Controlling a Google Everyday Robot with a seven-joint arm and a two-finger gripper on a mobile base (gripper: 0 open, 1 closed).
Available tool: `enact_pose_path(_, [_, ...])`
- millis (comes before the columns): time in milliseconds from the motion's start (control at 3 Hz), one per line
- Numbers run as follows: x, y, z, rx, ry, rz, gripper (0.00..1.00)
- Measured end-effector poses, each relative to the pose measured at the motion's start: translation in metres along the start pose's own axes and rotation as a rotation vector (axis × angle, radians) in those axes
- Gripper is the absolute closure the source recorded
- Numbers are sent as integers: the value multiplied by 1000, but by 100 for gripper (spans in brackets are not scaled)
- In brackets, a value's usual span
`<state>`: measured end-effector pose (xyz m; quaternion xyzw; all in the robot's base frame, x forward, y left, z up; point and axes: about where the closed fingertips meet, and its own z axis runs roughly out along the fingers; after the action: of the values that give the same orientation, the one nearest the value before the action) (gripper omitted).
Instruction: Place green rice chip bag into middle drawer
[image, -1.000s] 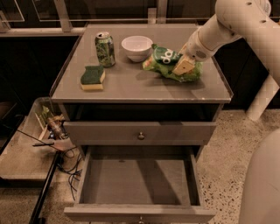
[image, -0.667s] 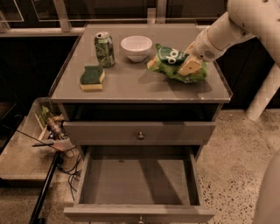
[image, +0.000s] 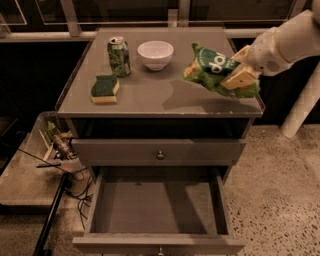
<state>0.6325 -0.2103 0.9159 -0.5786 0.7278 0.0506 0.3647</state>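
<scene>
Now the tool (image: 239, 79) clamps the green rice chip bag (image: 212, 67), seemingly held clear of the desk (image: 150, 92) near the bowl (image: 155, 54); the middle drawer (image: 157, 207) stands open below.

Grey cabinet (image: 160, 92) on speckled stone floor (image: 280, 190), dark windows (image: 125, 11) behind.

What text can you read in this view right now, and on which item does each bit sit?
"pop" (tilted, so uncertain): large white letters on the dark green label of the chip bag, which the tool holds clamped above the right side of the cabinet top.
Can: the printing is too blurred to read.
Bowl and sponge: no text visible.
</scene>
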Motion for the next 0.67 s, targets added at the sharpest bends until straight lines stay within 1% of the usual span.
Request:
enact_pose_path(333, [6, 35, -39, 30, -22, -11, 100])
enact_pose_path(667, [16, 74, -53, 39, 9, -25, 100])
